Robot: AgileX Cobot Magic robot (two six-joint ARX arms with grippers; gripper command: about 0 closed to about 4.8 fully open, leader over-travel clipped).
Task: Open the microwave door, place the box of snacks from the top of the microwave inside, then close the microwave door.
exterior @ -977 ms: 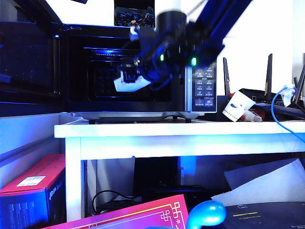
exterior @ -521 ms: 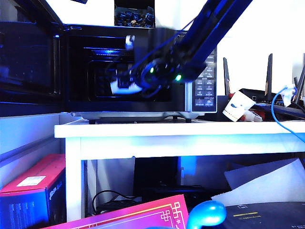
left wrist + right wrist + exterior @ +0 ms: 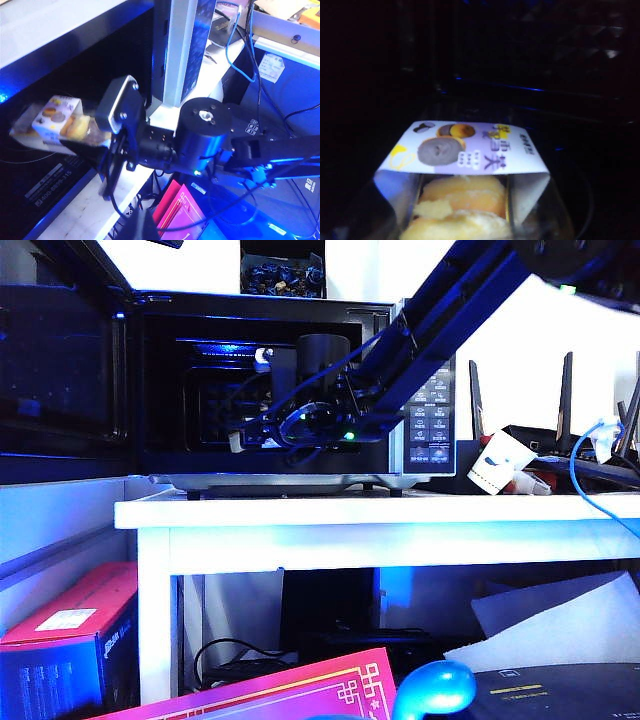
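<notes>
Box of snacks, in right pincer, inside microwave cavity.

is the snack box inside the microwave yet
In. The right gripper holds the snack box within the dark cavity of the microwave, door swung open.

I see the microwave on the white bench, its microwave door swung wide open to the left. My right arm reaches down from upper right into the cavity, the right claw deep inside. A black box sits on top.
</notes>
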